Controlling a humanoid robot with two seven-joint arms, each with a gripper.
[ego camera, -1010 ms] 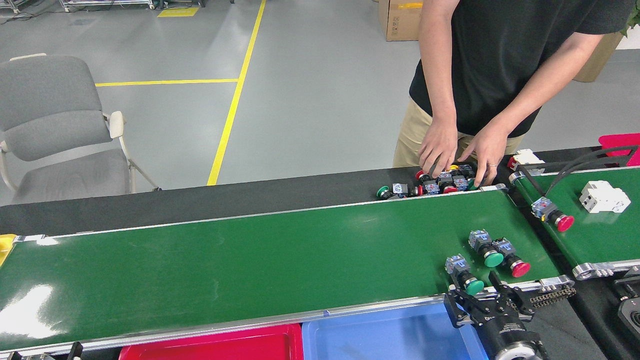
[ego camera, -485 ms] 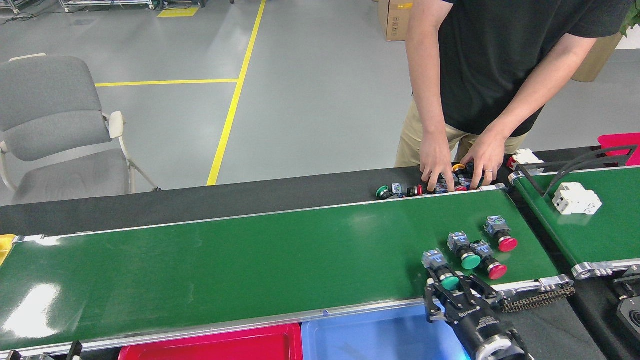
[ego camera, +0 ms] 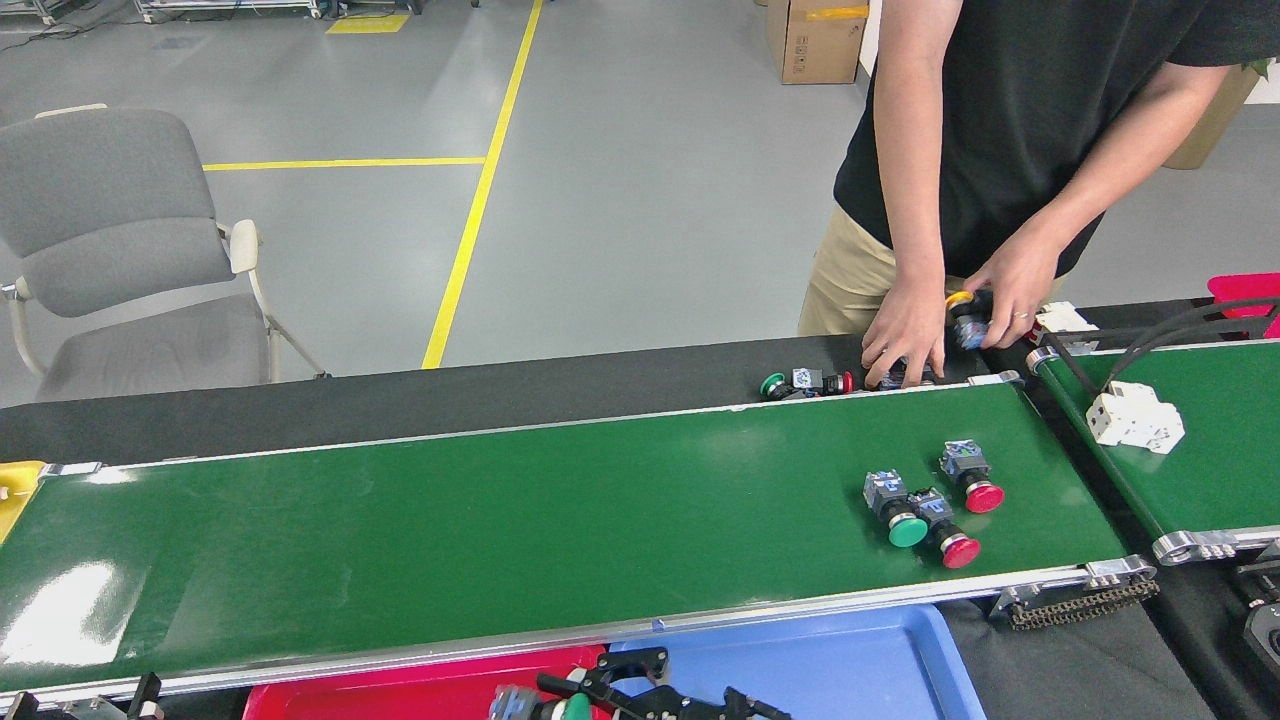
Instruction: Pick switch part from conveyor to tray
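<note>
Now claw (ego camera: 575, 698) letting go of green switch part (ego camera: 545, 708)

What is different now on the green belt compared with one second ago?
The right tool took one green-capped switch off the conveyor and carried it left, above the trays. Three switches remain on it, drifted left. The person's hand lifted a part. The chair stayed.

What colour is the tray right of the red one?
Blue, seen in the head view, just below the conveyor.
</note>
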